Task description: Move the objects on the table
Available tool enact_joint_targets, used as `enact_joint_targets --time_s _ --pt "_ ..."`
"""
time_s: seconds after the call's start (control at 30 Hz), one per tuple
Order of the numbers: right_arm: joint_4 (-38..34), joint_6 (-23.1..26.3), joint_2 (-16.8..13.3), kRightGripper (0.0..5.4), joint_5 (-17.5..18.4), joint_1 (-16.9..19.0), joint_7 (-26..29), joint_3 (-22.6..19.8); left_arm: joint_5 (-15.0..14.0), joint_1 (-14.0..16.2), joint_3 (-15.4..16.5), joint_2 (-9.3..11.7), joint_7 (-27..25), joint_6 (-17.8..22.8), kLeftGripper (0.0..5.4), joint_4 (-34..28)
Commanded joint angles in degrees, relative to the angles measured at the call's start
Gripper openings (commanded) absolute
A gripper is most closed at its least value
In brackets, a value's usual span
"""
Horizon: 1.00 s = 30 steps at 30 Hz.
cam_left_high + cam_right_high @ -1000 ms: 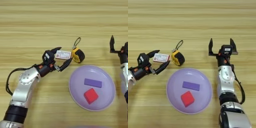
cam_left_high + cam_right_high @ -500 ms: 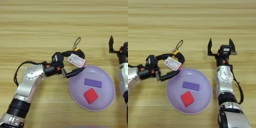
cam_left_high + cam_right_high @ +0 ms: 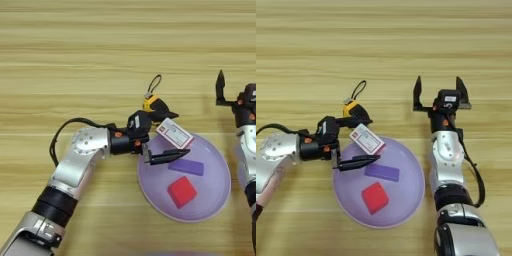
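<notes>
My left gripper is shut on the small white card with red label and holds it over the upper left rim of the round lavender plate. One black finger is at the card's near side, the other at its far side. Inside the plate lie the flat purple block and the small red cube. My right gripper stands open and empty above the table, right of the plate, fingers pointing away from me.
A small yellow tape measure with a black loop lies just beyond the plate's upper left rim, partly behind my left gripper's upper finger. My right forearm runs above the table beside the plate's right rim.
My left gripper has carried the white card to the right, from left of the yellow tape measure to over the plate's rim. The right arm has stayed still.
</notes>
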Motion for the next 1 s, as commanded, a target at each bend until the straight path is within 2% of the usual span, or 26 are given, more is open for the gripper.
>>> enact_joint_targets --time_s 0.03,0.43,0.7,1.0 --pt "-1.1 0.7 0.5 5.4 -0.2 0.7 -0.3 0.3 1.7 -2.2 -1.1 -1.0 -0.3 -1.5 4.33 3.5" --pt "-1.0 0.8 0.5 5.4 -0.5 0.6 -0.5 0.3 6.9 -7.1 -2.2 -4.4 0.7 -8.0 4.33 17.8" --pt "-1.4 0.8 0.6 5.4 -0.6 0.9 -0.5 0.4 8.5 -7.6 -2.7 -4.7 -0.3 -9.6 4.33 19.9" --pt "-2.2 0.9 0.7 5.4 -0.6 1.3 -0.5 0.5 9.7 -7.1 -3.3 -4.7 -0.7 -10.3 4.33 19.6"
